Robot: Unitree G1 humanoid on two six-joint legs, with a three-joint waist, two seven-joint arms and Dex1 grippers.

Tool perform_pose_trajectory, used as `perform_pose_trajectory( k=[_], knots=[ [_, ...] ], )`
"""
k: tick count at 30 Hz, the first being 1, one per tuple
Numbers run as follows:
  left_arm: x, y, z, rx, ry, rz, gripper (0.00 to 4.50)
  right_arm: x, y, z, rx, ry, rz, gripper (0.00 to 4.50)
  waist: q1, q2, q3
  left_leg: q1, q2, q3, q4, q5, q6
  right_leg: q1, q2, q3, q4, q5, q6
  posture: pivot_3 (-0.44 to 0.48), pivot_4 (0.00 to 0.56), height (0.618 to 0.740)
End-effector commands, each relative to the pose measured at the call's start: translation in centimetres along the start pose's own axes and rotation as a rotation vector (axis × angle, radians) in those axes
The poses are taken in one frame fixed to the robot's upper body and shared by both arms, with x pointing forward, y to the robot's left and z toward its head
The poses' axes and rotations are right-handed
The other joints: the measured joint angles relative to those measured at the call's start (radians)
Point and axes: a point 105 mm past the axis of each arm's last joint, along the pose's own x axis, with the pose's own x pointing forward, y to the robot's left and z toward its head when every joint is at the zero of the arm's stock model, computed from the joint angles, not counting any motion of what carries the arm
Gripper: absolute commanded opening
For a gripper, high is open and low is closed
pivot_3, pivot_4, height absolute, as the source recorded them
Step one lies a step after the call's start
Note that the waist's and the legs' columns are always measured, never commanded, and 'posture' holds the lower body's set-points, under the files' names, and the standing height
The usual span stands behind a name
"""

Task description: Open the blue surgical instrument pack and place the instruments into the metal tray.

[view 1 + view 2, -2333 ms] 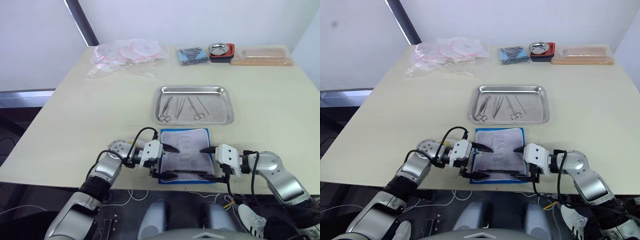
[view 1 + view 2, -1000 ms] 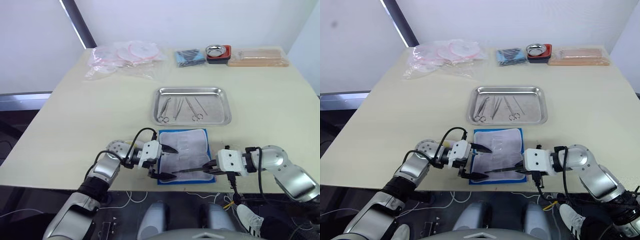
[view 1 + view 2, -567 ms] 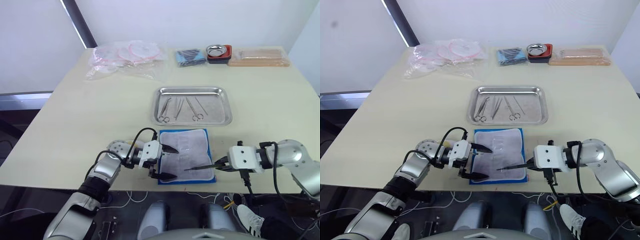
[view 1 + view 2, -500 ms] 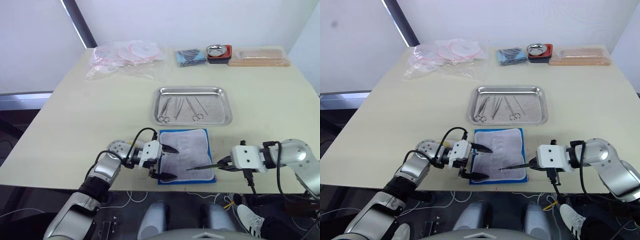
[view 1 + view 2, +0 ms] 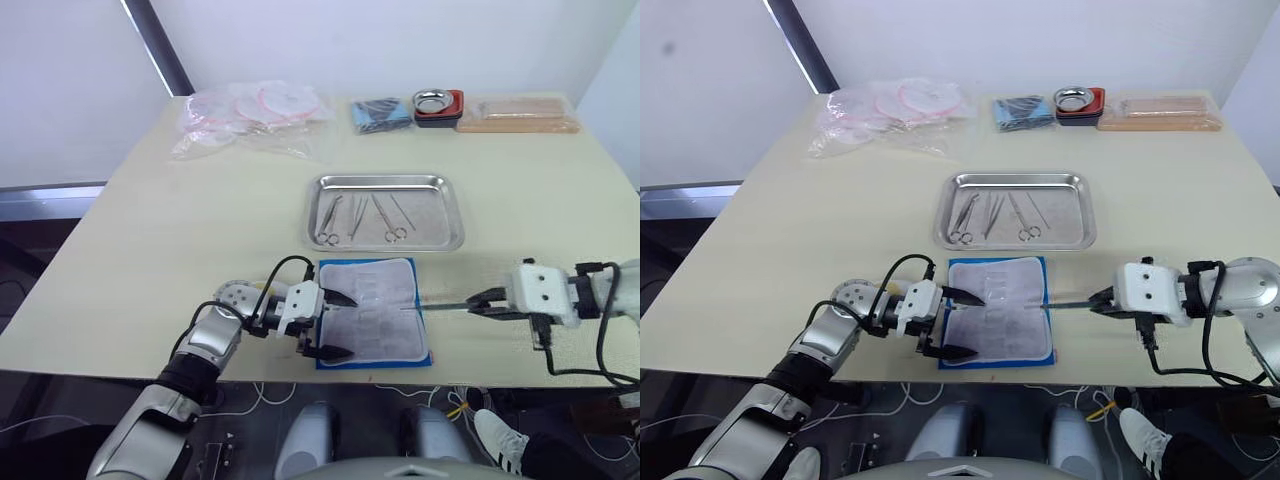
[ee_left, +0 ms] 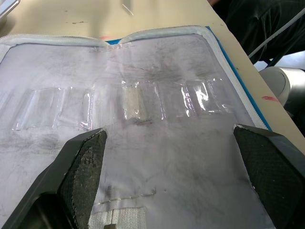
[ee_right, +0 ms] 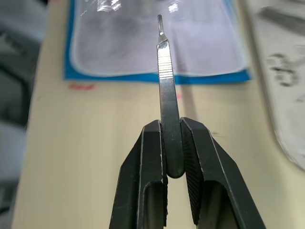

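A pale counter [image 5: 200,230] seen from above the robot's arms. Near its front edge, at about 6 o'clock, the blue surgical instrument pack [image 5: 372,312] lies opened flat, grey lining and clear pockets facing up. Directly beyond it, toward 12 o'clock, sits the metal tray [image 5: 386,211], with several instruments [image 5: 364,217] lying side by side inside: ring-handled scissors or clamps and slim straight tools.

The left gripper [image 5: 334,324] rests at the pack's 9 o'clock edge, jaws spread wide with nothing between them, one fingertip over the lining and the other near the pack's front corner.

The right gripper [image 5: 478,304] hovers over bare counter at the pack's 3 o'clock side, jaws closed tight on the handle of a slim flat metal tool [image 7: 164,71]. The tool's thin tip points toward the pack, just reaching its right edge.

At the far edge lie clear plastic bags [image 5: 250,115], a dark-blue bundle [image 5: 380,112], a small steel bowl [image 5: 437,103] and a tan box [image 5: 520,113].
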Motion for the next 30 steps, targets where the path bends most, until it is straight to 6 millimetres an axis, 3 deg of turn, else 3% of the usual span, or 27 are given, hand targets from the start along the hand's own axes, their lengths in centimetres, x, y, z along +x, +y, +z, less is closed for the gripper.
perform_pose_trajectory(
  k=[1, 4, 10, 16, 23, 30],
  knots=[
    [-0.2, -3.1, -6.7, -0.236, 0.22, -0.025, 4.5, 0.5, -3.8, 1.6, 0.077, -0.123, -0.242, 0.07, 0.0, 0.0, 0.0, 0.0, 0.0, 0.0, 0.0, 0.0, 0.0, 0.0, 0.0, 0.0, 0.0, 0.0, 0.0, 0.0, 0.15, 0.74],
    [-0.2, -3.1, -6.7, -0.237, 0.219, -0.024, 4.5, 1.4, -5.9, 1.3, 0.159, -0.152, -0.368, 0.07, 0.002, 0.001, 0.0, 0.0, 0.0, 0.001, 0.0, 0.001, 0.002, 0.0, 0.0, 0.001, 0.0, 0.0, 0.0, 0.0, 0.15, 0.74],
    [-0.2, -3.1, -6.8, -0.237, 0.221, -0.019, 4.5, 4.1, -7.9, -0.3, 0.353, -0.107, -0.514, 0.07, 0.006, 0.004, -0.002, -0.001, -0.001, 0.001, 0.0, 0.003, 0.004, 0.0, 0.0, 0.002, 0.0, 0.002, -0.002, 0.0, 0.15, 0.74],
    [-0.2, -3.1, -6.8, -0.241, 0.219, -0.01, 4.5, 6.8, -8.7, -1.8, 0.514, -0.034, -0.621, 0.07, 0.004, 0.005, -0.003, -0.002, -0.001, 0.0, 0.0, 0.003, 0.005, 0.0, 0.0, 0.001, 0.0, 0.005, -0.004, 0.0, 0.15, 0.74],
    [-0.3, -3.2, -6.9, -0.245, 0.219, -0.002, 4.5, 8.3, -9.6, -2.9, 0.61, 0.05, -0.732, 0.07, 0.001, 0.007, -0.004, -0.002, -0.001, 0.0, 0.0, 0.003, 0.005, 0.0, 0.001, 0.001, 0.0, 0.006, -0.004, 0.0, 0.15, 0.74],
    [-0.3, -3.1, -6.9, -0.246, 0.216, 0.007, 4.5, 9.6, -9.0, -3.8, 0.736, 0.11, -0.761, 0.07, -0.001, 0.01, -0.006, -0.002, -0.001, 0.0, 0.0, 0.003, 0.005, 0.0, 0.001, 0.001, 0.001, 0.006, -0.004, 0.0, 0.15, 0.74]
  ],
)
